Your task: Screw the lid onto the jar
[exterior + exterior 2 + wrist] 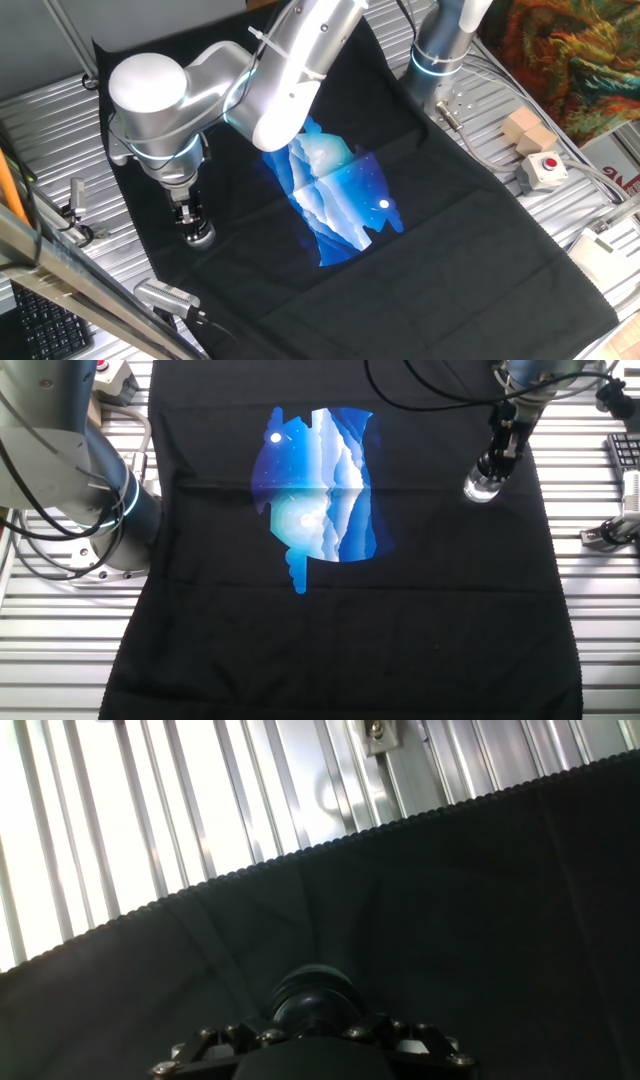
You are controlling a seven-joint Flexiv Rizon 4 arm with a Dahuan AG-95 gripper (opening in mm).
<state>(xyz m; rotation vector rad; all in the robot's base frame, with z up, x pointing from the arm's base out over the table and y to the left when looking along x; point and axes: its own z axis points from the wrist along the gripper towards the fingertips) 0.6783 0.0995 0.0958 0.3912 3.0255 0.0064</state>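
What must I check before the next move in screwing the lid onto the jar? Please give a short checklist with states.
1. Gripper directly over jar: ok.
2. Jar upright on black cloth: ok.
3. Lid at the fingertips: ok in hand view.
4. Lid seated straight on threads: cannot tell.
5. Fingers closed firmly on lid: cannot tell.
6. Space around jar free of other things: ok.

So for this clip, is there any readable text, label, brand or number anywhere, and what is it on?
No text can be read in full.
Red letters on a white sheet at the right edge of one fixed view: cut off, unreadable.
Red-buttoned box: no legible marking.
Black cloth with blue landscape print: picture only, no words.
Gripper, lid and jar: no label visible.
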